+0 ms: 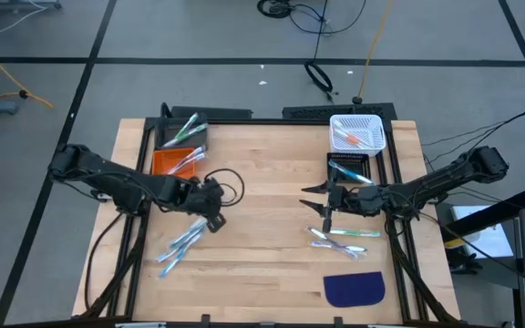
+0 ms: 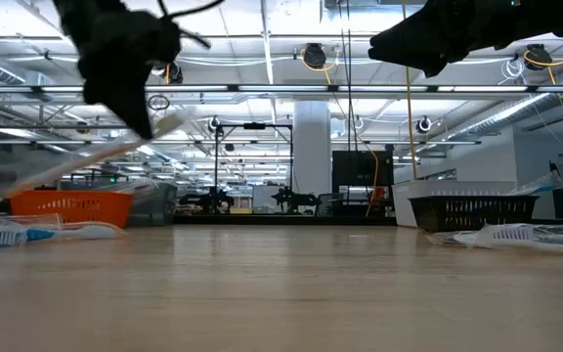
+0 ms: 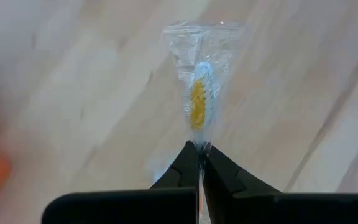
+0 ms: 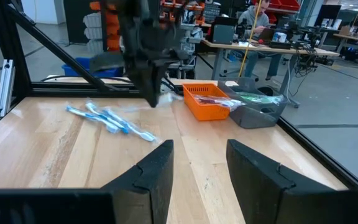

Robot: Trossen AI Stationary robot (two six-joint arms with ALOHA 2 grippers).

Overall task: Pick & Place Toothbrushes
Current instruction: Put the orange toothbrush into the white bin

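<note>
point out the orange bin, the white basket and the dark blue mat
orange bin (image 1: 166, 161), high view, on its front rim
white basket (image 1: 357, 133), high view, on its mesh floor
dark blue mat (image 1: 354, 289), high view, on its flat middle

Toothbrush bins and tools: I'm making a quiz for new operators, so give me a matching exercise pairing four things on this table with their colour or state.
Things:
1. left tool
2. right tool
3. basket at the far right
4. bin at the far left

States:
A. orange
B. open, holding nothing
C. white, with toothbrushes inside
D. shut on a wrapped toothbrush

Pairs: 1-D, 2-B, 3-C, 4-A
</note>
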